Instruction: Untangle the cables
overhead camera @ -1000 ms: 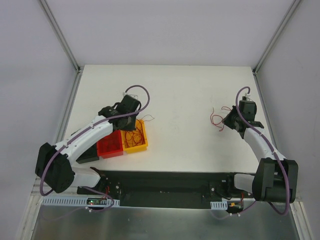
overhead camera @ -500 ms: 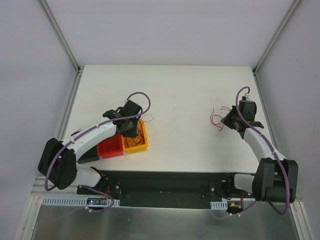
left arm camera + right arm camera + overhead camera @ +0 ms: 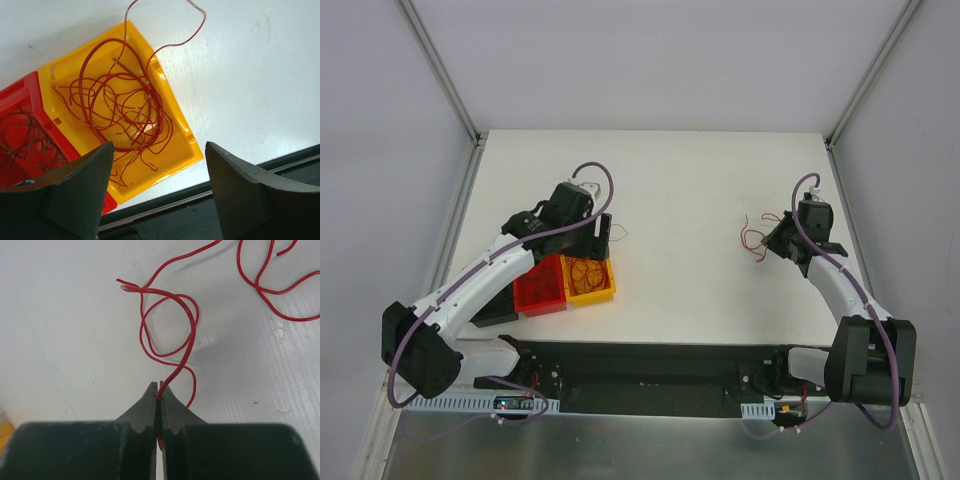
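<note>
Two arms in view, both over the white table [image 3: 700,190].

Left gripper [image 3: 159,150]: jaws spread wide with nothing between them. It hangs above the yellow bin [image 3: 176,114], not touching the bin or what is in it. In the overhead view the left gripper [image 3: 598,232] sits over that bin's far edge.

Yellow bin: holds a loose tangle of red cables [image 3: 125,110], many overlapping loops lying on the floor of the bin. One long red strand [image 3: 180,40] rises out of the tangle, crosses the far rim and curls onto the table beyond.

Red bin [image 3: 20,90]: stands touching the yellow one on its left side and holds a second tangle [image 3: 25,140] of thin wires that looks darker. Cannot tell their colours for certain. Both bins sit near the front left of the table, well apart from the right arm.

Right gripper [image 3: 158,387]: jaws closed tight, tips pinching a single red cable [image 3: 175,340]. From the pinch it climbs into two or three loops lying flat on the table. More loose cables [image 3: 265,285] lie just beyond, near the held one; whether they touch it I cannot tell. Overhead, the right gripper [image 3: 772,240] is at the table's right side, with the small cluster just to its left.
</note>
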